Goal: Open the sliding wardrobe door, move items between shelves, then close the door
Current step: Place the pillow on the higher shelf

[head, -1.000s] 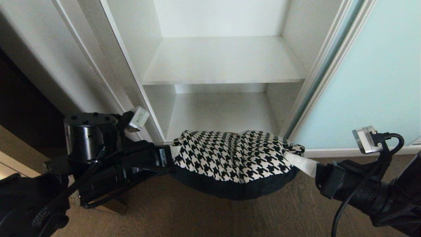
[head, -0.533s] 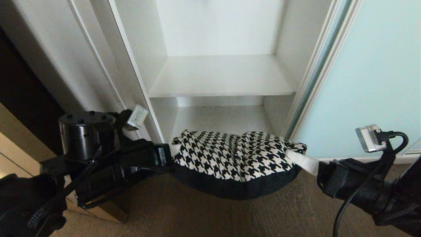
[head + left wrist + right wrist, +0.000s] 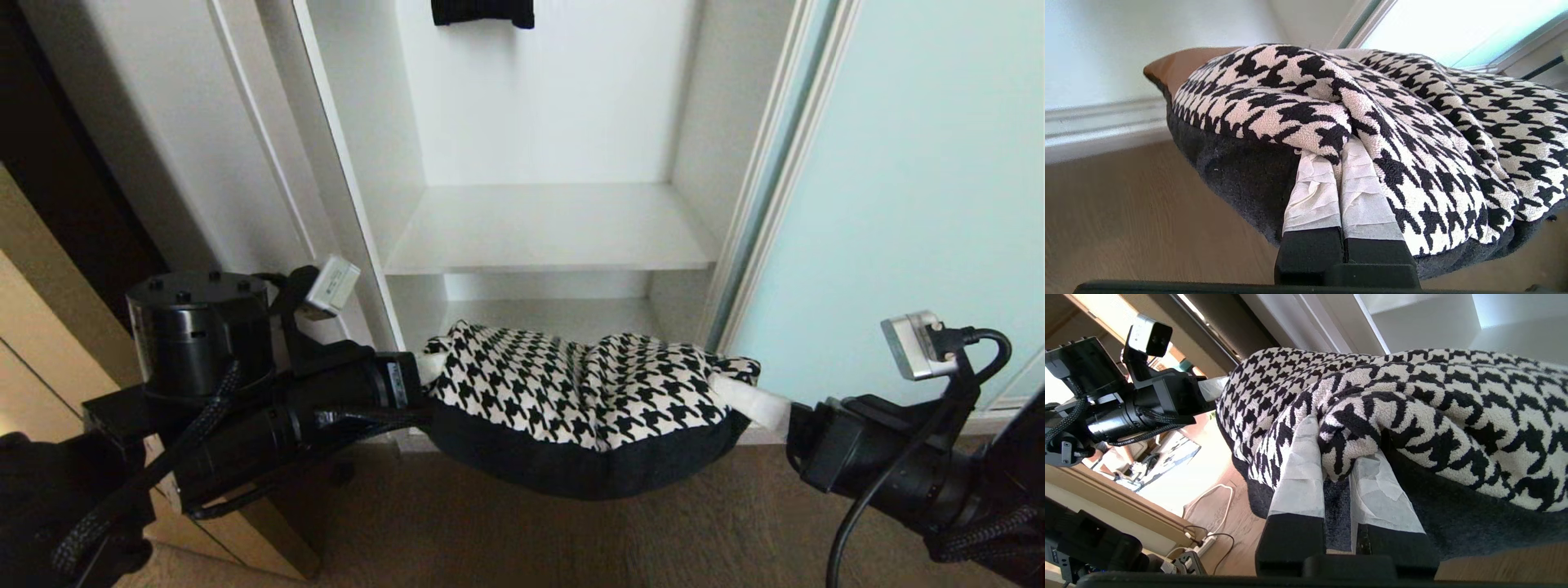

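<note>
The houndstooth item (image 3: 571, 388), black-and-white on top with a dark underside, hangs in the air in front of the open wardrobe. My left gripper (image 3: 424, 369) is shut on its left end, taped fingers pinching a fold (image 3: 1337, 153). At the other end my right gripper (image 3: 735, 392) is shut on the edge (image 3: 1341, 443). Behind the bundle are two white shelves, a higher one (image 3: 547, 229) and a lower one (image 3: 555, 314), both bare. The sliding wardrobe door (image 3: 914, 188), pale aqua glass, stands slid to the right. A strip of black fabric (image 3: 482, 11) shows at the top of the compartment.
The off-white side post (image 3: 269, 155) rises just beyond my left arm. Wooden floor (image 3: 490, 539) lies under the bundle. In the right wrist view a power strip with cables (image 3: 1204, 543) lies on the floor.
The whole wardrobe has slid downward in the head view, so the camera has tilted up and backed away. Black fabric has come into view at the top. Both grippers keep their hold on the bundle.
</note>
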